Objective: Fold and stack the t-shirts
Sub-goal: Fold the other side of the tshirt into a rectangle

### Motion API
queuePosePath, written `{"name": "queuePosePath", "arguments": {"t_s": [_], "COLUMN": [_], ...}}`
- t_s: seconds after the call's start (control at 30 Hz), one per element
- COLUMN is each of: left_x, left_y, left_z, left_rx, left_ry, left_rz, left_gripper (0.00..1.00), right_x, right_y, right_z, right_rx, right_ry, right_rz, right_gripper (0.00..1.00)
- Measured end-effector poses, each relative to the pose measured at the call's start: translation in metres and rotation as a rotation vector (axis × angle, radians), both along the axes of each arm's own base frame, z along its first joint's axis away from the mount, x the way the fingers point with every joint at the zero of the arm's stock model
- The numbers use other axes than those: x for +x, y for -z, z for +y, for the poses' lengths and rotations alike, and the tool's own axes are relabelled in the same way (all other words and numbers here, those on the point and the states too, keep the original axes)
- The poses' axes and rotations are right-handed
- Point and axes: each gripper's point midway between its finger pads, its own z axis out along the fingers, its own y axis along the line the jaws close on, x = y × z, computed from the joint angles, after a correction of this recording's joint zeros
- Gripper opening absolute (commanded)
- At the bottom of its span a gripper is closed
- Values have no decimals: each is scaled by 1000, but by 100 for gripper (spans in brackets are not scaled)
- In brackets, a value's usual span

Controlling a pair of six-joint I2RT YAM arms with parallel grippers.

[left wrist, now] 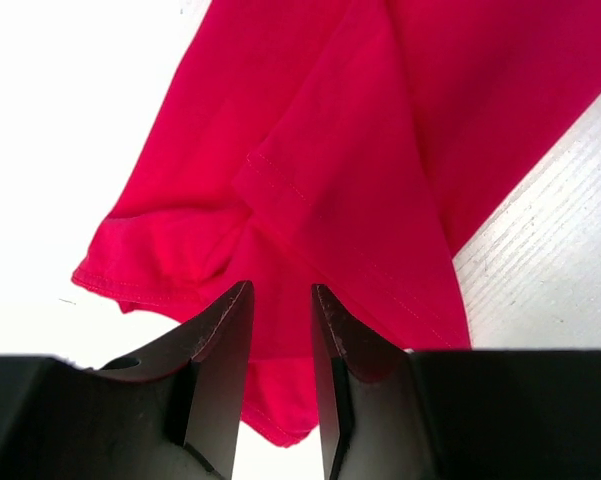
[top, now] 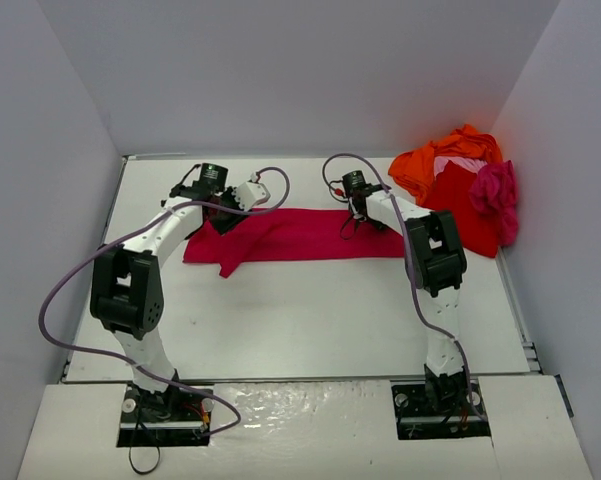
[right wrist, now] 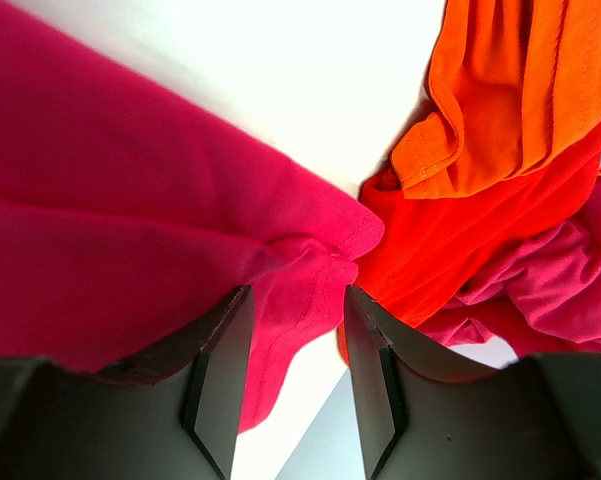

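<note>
A crimson pink-red t-shirt (top: pixel 290 235) lies folded into a long strip across the back half of the table. My left gripper (top: pixel 223 213) hangs over its left end; in the left wrist view the gripper (left wrist: pixel 280 290) is open with the shirt's hem and sleeve (left wrist: pixel 330 150) below the gap. My right gripper (top: pixel 358 222) is over the strip's right part; in the right wrist view it (right wrist: pixel 297 292) is open, with a hemmed corner of the shirt (right wrist: pixel 110 230) between the fingers. Nothing is held.
A pile of shirts sits at the back right: orange (top: pixel 420 165) (right wrist: pixel 510 80), pale pink (top: pixel 455 160), red (top: pixel 465 205) (right wrist: pixel 450 250) and magenta (top: pixel 497 190) (right wrist: pixel 560 290). White walls enclose the white table (top: pixel 300 320) on three sides. A purple cable (top: pixel 55 290) loops off each arm.
</note>
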Motion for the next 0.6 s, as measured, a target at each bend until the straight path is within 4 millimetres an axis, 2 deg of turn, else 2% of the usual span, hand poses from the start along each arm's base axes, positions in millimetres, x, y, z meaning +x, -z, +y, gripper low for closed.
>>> {"name": "queuePosePath", "arguments": {"t_s": [0.23,0.43,0.6], "left_x": [3,26,37], "left_y": [12,20,36], "left_z": [-1,-7,-10], "left_rx": [10,13,20], "left_ry": [0,1,5], "left_rz": [32,42,78], "left_gripper": [26,26,26], "right_x": [-3,-10,-17], "right_y": [-3,4,12], "right_z": [13,20,22], "right_rx": [12,17,22], "right_ry": [-23,-33,-36], "right_rz": [-5,15,38], "right_gripper": [39,39,39]}}
